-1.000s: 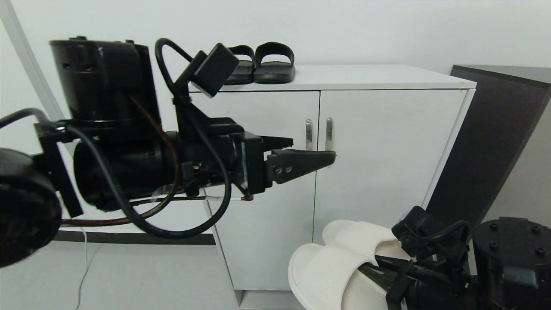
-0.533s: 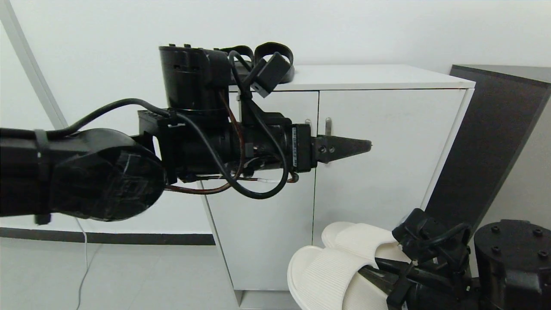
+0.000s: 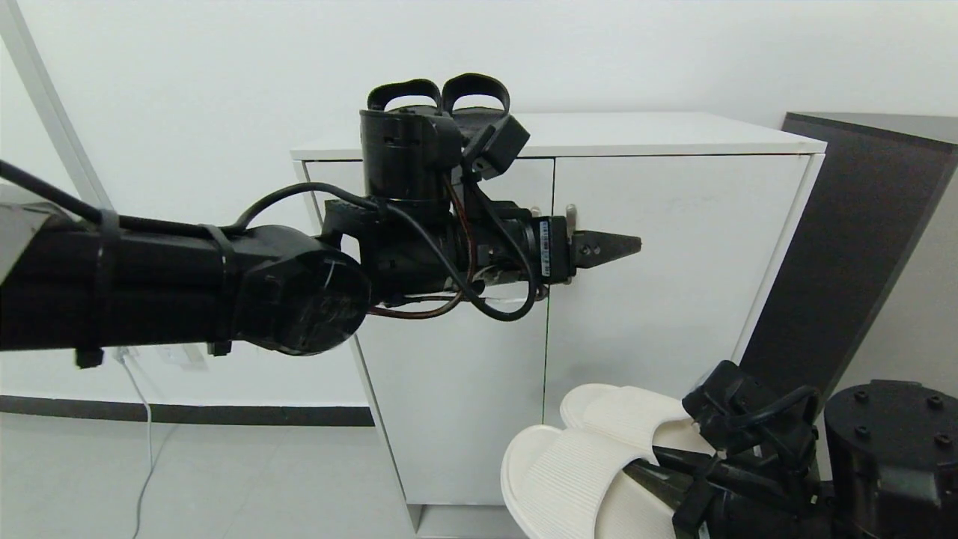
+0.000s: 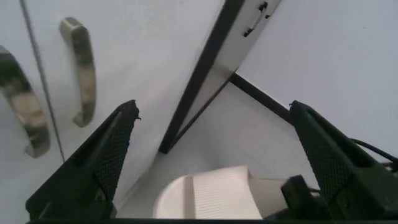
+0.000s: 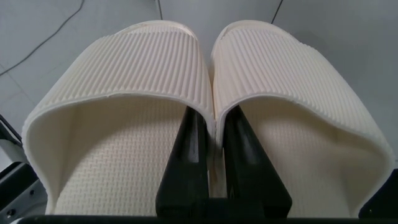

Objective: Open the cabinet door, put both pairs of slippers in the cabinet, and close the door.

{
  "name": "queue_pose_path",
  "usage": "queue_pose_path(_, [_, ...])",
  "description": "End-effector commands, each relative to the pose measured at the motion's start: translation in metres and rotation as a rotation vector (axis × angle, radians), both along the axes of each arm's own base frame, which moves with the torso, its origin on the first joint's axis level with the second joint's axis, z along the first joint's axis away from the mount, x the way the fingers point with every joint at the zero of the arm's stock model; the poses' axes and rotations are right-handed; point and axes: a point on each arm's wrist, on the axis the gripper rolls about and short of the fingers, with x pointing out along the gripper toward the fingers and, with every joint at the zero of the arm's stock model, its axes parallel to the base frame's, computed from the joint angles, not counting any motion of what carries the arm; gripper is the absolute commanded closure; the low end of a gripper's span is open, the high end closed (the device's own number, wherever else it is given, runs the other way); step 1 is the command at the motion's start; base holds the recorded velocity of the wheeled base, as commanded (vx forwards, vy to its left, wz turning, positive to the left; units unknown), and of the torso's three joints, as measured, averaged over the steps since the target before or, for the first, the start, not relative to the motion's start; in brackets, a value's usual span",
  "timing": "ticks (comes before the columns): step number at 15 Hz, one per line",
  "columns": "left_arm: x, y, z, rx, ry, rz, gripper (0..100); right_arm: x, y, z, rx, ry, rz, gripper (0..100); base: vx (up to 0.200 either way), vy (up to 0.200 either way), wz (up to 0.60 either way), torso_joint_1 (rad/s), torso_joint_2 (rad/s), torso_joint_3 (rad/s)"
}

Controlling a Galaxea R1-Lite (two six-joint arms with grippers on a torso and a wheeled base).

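The white cabinet [image 3: 673, 247] has both doors shut, with two metal handles [image 3: 570, 215] at the centre seam. A black pair of slippers [image 3: 441, 90] sits on its top, partly hidden by my left arm. My left gripper [image 3: 608, 248] hangs in front of the right door, just beside the handles [image 4: 78, 68]; in the left wrist view it [image 4: 212, 107] stands open and holds nothing. Low at the right, my right gripper [image 3: 658, 475] is shut on the white pair of slippers [image 3: 584, 457], its fingers [image 5: 189, 162] pinching the slippers' [image 5: 137, 68] two inner walls together.
A tall dark grey panel [image 3: 846, 247] stands against the cabinet's right side. Pale floor [image 3: 224, 479] lies to the left of the cabinet, with a thin cable [image 3: 142, 427] hanging down the wall.
My left arm has stretched forward toward the cabinet; its gripper stayed at about the same height and is now over the right door. The right arm with the white slippers stayed put.
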Motion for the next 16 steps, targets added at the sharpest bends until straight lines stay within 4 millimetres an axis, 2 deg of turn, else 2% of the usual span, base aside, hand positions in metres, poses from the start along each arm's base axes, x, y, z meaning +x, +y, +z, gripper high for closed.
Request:
queue_pose_path(1, [0.016, 0.001, -0.008, 0.007, 0.008, 0.028, 0, 0.0, 0.0, 0.0, 0.0, -0.001, -0.001, 100, 0.0, 0.0, 0.0, 0.0, 0.0, 0.0])
queue_pose_path(4, [0.027, 0.0, -0.009, 0.005, 0.0, 0.073, 0, 0.0, 0.0, 0.0, -0.001, 0.001, 0.001, 100, 0.0, 0.0, 0.0, 0.0, 0.0, 0.0])
queue_pose_path(9, [0.041, -0.013, -0.011, -0.001, -0.014, 0.106, 0, 0.0, 0.0, 0.0, 0.0, -0.001, -0.001, 100, 0.0, 0.0, 0.0, 0.0, 0.0, 0.0])
queue_pose_path(13, [0.046, -0.025, -0.016, -0.002, -0.012, 0.09, 0, 0.0, 0.0, -0.001, -0.002, 0.001, -0.001, 100, 0.0, 0.0, 0.0, 0.0, 0.0, 0.0])
queue_pose_path(16, [0.046, -0.026, -0.017, -0.001, -0.008, 0.088, 0, 0.0, 0.0, 0.0, -0.001, 0.0, -0.001, 100, 0.0, 0.0, 0.0, 0.0, 0.0, 0.0])
